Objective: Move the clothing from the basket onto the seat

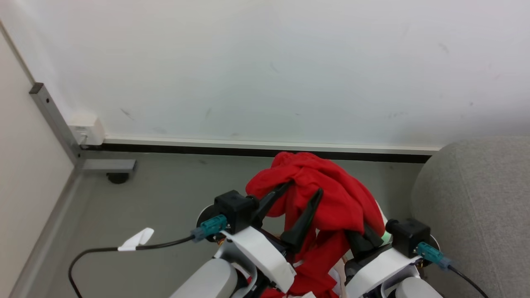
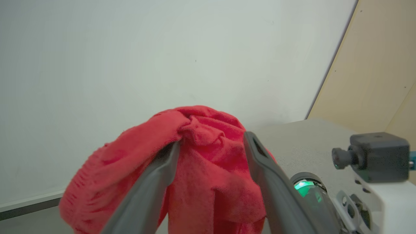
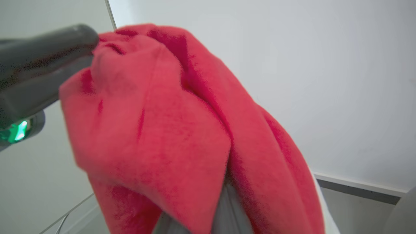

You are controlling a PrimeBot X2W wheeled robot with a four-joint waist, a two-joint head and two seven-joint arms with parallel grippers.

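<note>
Just left of the seat (image 1: 476,207), above the grey floor (image 1: 165,198) and in front of a pale wall (image 1: 265,62), the clothing (image 1: 331,194) hangs as a bunched red bundle between the robot's two raised grippers. It is clear of the seat and not resting on it.

The left gripper (image 1: 304,188) stands released, its two dark fingers spread apart and pushed into the folds on the side farther from the seat. The right gripper (image 1: 366,238), on the side nearer the seat, is clenched on the clothing, with its fingers almost buried under the drape.

The head view alone takes in the whole bundle. Its tail trails down between the forearms, and white patches show at the bottom edge. A dark baseboard (image 1: 265,149) runs behind it toward the seat's rounded corner.

The left wrist view adds the spread of that gripper's fingers (image 2: 156,182), with red cloth draped over and between them. It also shows the seat's woven grey top just beyond the bundle.

The right wrist view looks into the close, blurred fabric that covers its own fingers. One finger of the other gripper presses into the cloth on the far side from the seat.
</note>
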